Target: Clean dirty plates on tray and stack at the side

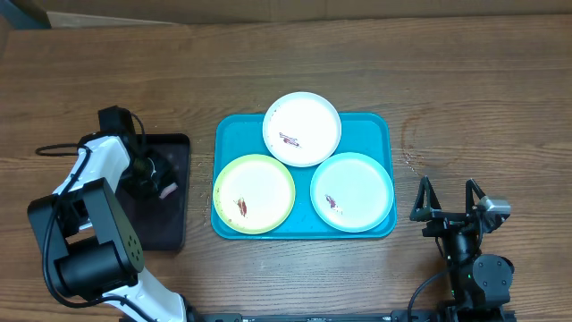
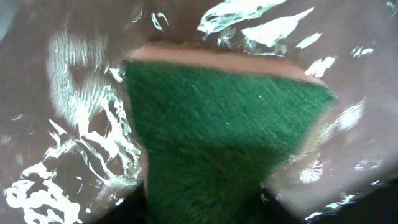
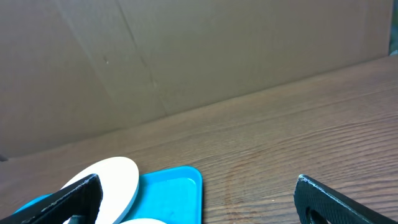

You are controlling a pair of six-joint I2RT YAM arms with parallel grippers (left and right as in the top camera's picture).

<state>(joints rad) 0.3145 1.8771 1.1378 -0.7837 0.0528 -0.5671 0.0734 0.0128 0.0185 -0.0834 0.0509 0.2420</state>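
At the left, the left gripper [image 1: 154, 174] dips into the glossy, wet black tray [image 1: 174, 224] at a sponge [image 2: 224, 124] with a coarse green scouring face on pinkish foam. I cannot tell whether its jaws grip it, but the step looks like fetching the sponge. Next comes a firm hold and a carry right to the smooth turquoise tray [image 1: 223, 134], where three round, shallow dirty plates [image 1: 351, 190] lie smeared and unstacked. At the right, the right gripper [image 1: 447, 192] stands wide open and empty.

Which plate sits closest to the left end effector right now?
The yellow-green rimmed plate, at the tray's left end; the white plate and mint plate lie farther right.
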